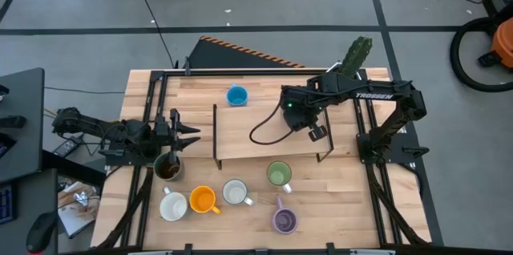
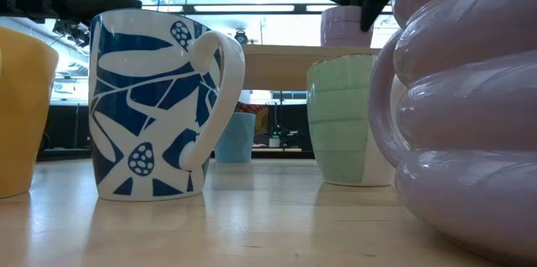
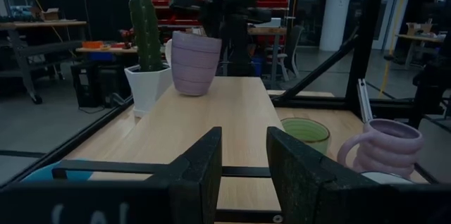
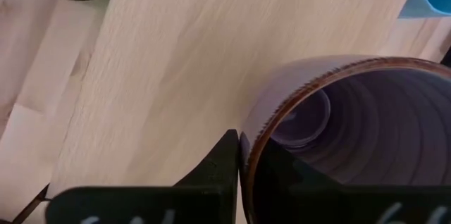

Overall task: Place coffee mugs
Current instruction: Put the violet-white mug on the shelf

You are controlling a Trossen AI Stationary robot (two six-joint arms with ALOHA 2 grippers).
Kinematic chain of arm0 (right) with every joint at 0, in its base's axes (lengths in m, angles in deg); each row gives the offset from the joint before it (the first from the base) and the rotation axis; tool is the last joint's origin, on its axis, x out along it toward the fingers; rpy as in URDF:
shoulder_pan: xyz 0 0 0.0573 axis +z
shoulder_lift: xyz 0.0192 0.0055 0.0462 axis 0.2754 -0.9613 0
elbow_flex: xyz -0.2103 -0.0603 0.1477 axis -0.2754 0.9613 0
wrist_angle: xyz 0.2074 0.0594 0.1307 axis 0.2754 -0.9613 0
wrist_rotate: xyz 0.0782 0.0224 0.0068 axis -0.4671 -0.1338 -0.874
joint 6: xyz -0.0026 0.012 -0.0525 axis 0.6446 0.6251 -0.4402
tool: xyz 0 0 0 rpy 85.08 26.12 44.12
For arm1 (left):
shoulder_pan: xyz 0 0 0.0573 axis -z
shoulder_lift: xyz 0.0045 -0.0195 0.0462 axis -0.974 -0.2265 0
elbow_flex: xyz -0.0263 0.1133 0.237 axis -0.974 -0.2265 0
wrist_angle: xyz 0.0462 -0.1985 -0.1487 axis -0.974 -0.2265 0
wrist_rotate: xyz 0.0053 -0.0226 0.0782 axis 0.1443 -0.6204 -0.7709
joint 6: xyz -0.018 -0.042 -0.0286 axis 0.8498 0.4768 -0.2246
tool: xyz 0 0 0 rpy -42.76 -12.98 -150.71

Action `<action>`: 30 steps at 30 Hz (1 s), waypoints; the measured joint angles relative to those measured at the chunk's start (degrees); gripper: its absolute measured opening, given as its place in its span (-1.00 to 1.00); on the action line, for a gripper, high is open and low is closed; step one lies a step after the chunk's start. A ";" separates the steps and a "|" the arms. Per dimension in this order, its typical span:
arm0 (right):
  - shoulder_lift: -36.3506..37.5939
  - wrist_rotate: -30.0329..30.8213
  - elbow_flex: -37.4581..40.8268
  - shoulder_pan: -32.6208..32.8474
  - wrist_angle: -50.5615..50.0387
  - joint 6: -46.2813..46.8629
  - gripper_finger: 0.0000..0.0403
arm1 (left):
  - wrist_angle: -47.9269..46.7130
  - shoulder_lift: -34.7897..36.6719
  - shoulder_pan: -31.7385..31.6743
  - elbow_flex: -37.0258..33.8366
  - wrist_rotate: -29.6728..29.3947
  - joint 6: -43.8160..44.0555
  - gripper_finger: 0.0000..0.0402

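High view: right gripper [image 1: 309,124] over the raised wooden shelf [image 1: 240,131] at frame centre, arm reaching in from the right edge with elbow bent. Left gripper [image 1: 178,133] at left-centre, fingers spread, hovering just above the dark brown mug [image 1: 167,170]. Blue mug [image 1: 236,95] alone beyond the shelf, upper centre. Along the lower part of the frame: a white mug [image 1: 173,206], orange mug [image 1: 203,200], patterned white mug [image 1: 235,192], green mug [image 1: 279,175] and a ribbed purple mug [image 1: 284,221].

Low view: patterned white mug at left, green mug centre-right, ribbed purple mug filling the right edge; a second purple mug [image 2: 346,26] up on the shelf near top centre, under a dark gripper.

Left wrist view: own fingers [image 3: 201,178] parted at bottom, holding nothing; second purple mug standing on the shelf beside a cactus pot [image 3: 146,83], clasped at its rim from above.

Right wrist view: fingers [image 4: 227,159] pinching the purple mug's brown-edged rim, one inside, one outside.

Likely risks: tipping on release if the rim pinch drags the mug sideways; a knock against the cactus pot just beside it; a fall off the shelf edge.
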 joint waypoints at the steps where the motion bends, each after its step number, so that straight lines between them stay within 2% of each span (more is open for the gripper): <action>1: 0.00 0.00 0.00 -0.06 0.08 -0.05 -0.83 | -0.02 -0.02 0.01 0.00 0.00 0.01 -0.41; 18: 0.00 1.99 -0.04 -0.35 0.37 1.13 -0.59 | 0.07 0.00 0.01 0.00 0.00 -0.01 -0.41; 30: 0.00 3.98 -0.18 -1.06 0.25 2.09 -0.22 | 0.07 -0.02 0.01 0.00 0.00 -0.06 -0.41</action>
